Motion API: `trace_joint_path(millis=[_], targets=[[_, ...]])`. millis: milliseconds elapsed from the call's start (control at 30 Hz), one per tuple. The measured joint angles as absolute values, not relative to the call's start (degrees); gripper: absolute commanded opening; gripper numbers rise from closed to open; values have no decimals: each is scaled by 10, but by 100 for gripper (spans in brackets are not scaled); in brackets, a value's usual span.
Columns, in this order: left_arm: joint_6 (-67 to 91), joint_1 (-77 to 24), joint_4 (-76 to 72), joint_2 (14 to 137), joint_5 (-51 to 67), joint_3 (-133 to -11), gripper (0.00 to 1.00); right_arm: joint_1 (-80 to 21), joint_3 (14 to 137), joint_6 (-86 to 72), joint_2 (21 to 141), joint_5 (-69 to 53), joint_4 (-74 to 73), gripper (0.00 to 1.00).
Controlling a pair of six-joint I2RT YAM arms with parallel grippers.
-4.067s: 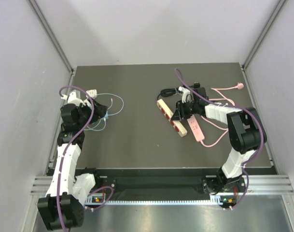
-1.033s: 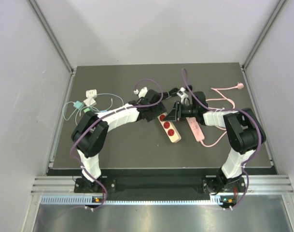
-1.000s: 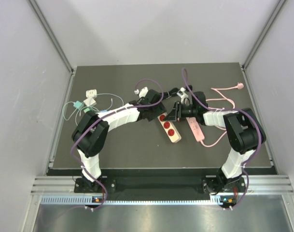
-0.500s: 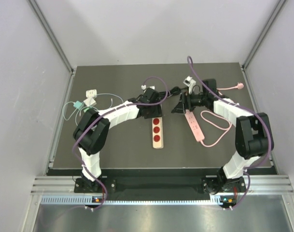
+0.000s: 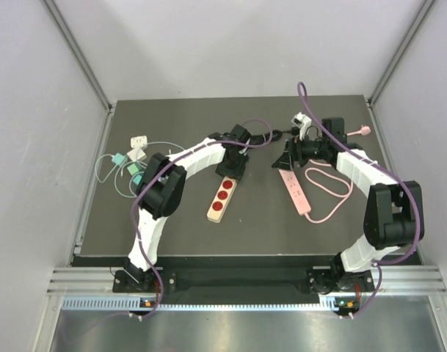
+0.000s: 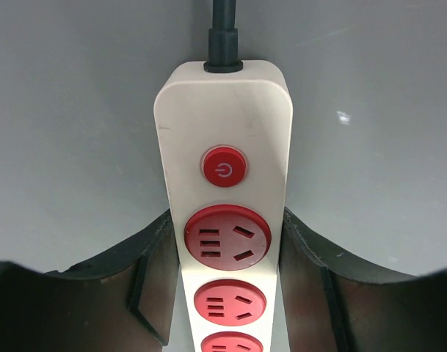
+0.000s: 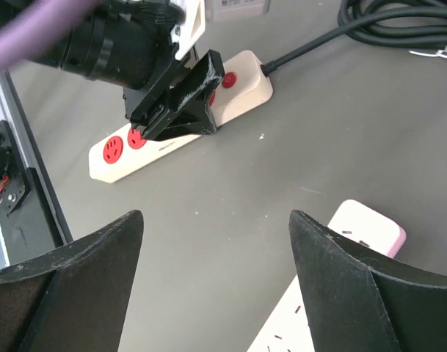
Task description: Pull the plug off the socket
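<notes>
At the centre of the dark table (image 5: 179, 235) lies the beige power strip (image 5: 220, 199), slanting from its near-left end to its far-right end. Its four red sockets (image 5: 222, 196) face up with their slots showing. The left wrist view shows a red power button (image 6: 223, 166) just beyond them.

The left gripper (image 5: 231, 170) is clamped across the strip's far half. One finger presses each long side at the socket next to the button, so it is grasping the strip.

To the right, well apart, a pink power strip (image 5: 295, 192) lies roughly near-to-far. Its pink cable (image 5: 332, 192) loops on its right side and runs off toward the far right corner.

The right gripper (image 5: 283, 163) sits just beyond the pink strip's far end. It is released, with its fingers (image 7: 84, 279) spread wide and pointing left toward the beige strip. I cannot pick out the plug in any view.

On the left side of the table, a white adapter (image 5: 139, 139) sits among thin teal wires (image 5: 109, 165).

Farthest, a black cord (image 6: 224, 33) leaves the beige strip's far end. A black cable coil (image 7: 399, 22) lies beyond it.
</notes>
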State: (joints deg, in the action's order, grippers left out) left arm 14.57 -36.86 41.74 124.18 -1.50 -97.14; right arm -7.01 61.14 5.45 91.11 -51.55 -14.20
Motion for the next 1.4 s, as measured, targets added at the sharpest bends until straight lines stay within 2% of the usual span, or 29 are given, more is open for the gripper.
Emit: trace_joint_path(millis=[133, 167, 233, 267, 333, 367, 467, 800, 933, 1200, 1400], targets=[[131, -381, 436, 1254, -64, -989, 31, -61, 611, 56, 911, -515, -142, 80], [127, -386, 440, 1255, -80, -993, 46, -59, 611, 56, 911, -515, -142, 80], [122, -394, 443, 1257, -102, -996, 48, -54, 611, 56, 911, -515, -142, 80], [120, -400, 444, 1258, -115, -997, 60, -53, 611, 56, 910, -515, -142, 80], [115, -408, 447, 1260, -135, -1000, 61, -49, 611, 56, 909, -515, -142, 80], [113, -411, 447, 1260, -144, -1000, 71, -47, 611, 56, 908, -515, -142, 80], [106, -412, 446, 1258, -159, -1000, 88, -44, 611, 56, 902, -515, -142, 80], [105, -403, 435, 1242, -151, -988, 90, -28, 608, 56, 890, -517, -142, 82], [105, -401, 418, 1193, -121, -961, 96, -23, 607, 67, 877, -505, -148, 86], [138, -362, 313, 994, 9, -835, 99, -8, 607, 114, 804, -442, -161, 100], [175, -234, 215, 791, 67, -627, 99, 76, 602, 122, 731, -400, -138, 100]])
